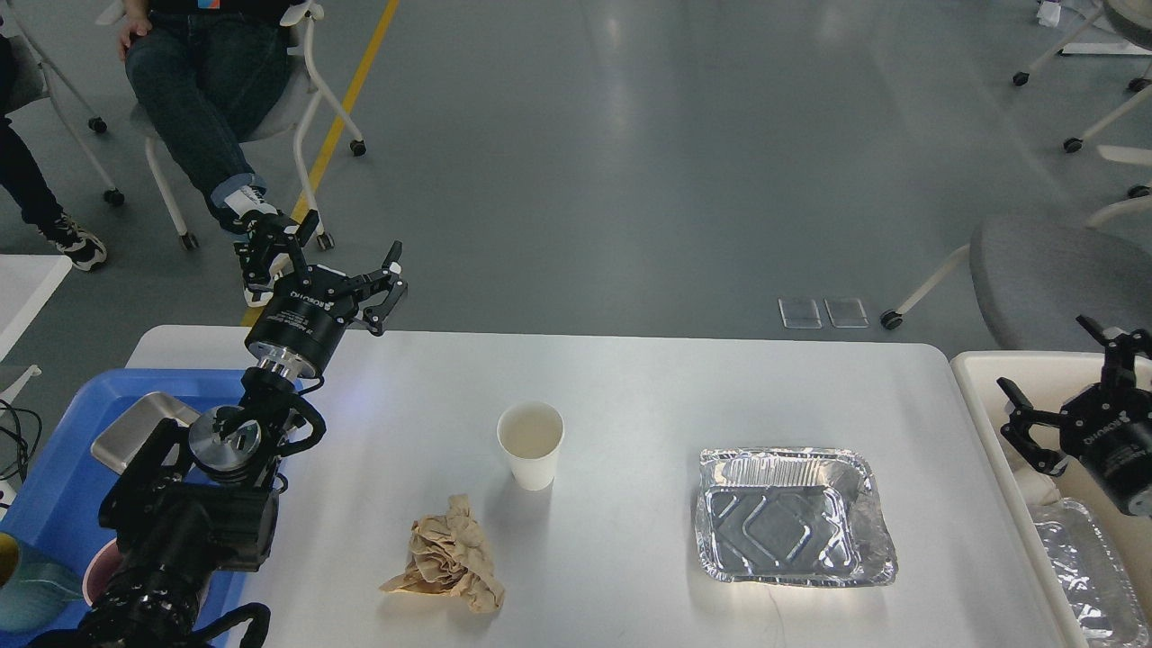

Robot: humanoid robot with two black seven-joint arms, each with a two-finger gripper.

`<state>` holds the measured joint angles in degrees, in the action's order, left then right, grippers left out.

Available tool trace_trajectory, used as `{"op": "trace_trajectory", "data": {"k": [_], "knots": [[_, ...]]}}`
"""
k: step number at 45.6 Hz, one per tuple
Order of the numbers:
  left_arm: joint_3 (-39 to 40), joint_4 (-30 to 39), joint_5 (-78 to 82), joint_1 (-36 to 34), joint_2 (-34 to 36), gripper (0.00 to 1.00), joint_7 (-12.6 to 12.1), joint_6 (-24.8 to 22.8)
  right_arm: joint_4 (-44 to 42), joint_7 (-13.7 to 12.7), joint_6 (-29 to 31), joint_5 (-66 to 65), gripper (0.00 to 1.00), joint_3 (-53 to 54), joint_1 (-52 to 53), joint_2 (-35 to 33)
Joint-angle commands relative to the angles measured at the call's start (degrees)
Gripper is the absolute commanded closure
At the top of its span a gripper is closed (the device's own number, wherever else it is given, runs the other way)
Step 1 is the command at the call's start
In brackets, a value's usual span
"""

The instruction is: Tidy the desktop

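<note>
While crumpled paper [447, 560] lies there, the matte desktop [630, 378] holds ribbed foil.

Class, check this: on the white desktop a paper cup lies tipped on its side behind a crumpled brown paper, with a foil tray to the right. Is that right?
One detail is wrong. The head view shows the paper cup standing upright, mouth up, not tipped over. It does stand on the desktop behind the crumpled brown paper, with the foil tray to the right.

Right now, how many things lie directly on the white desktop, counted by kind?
Paper cup: 1
Crumpled brown paper: 1
Foil tray: 1
Blue tray: 1
Total: 4 on the desktop
</note>
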<state>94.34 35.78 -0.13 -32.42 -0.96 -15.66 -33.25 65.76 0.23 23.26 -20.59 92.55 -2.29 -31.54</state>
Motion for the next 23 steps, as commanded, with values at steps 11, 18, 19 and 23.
{"op": "trace_trajectory", "data": {"k": [11, 18, 19, 23], "knots": [[-0.1, -0.1, 0.4, 1.5, 0.7, 0.0, -0.6, 0.1, 4.4, -0.5, 3.9, -7.8, 0.0, -6.2, -4.7, -11.9], [-0.2, -0.2, 0.6, 1.8, 0.7, 0.0, -0.6, 0.0, 10.9, -0.4, 6.8, -11.9, 0.0, -7.0, -11.1, -26.0], [-0.2, -0.3, 0.6, 1.8, 0.7, 0.0, -0.6, 0.0, 11.6, -0.4, 7.1, -12.1, 0.0, -6.7, -12.3, -27.8], [-0.6, -1.2, 0.7, 1.8, 0.7, 0.0, -0.6, -0.2, 13.9, -0.4, 8.3, -13.0, 0.0, -6.6, -14.9, -35.6]]}}
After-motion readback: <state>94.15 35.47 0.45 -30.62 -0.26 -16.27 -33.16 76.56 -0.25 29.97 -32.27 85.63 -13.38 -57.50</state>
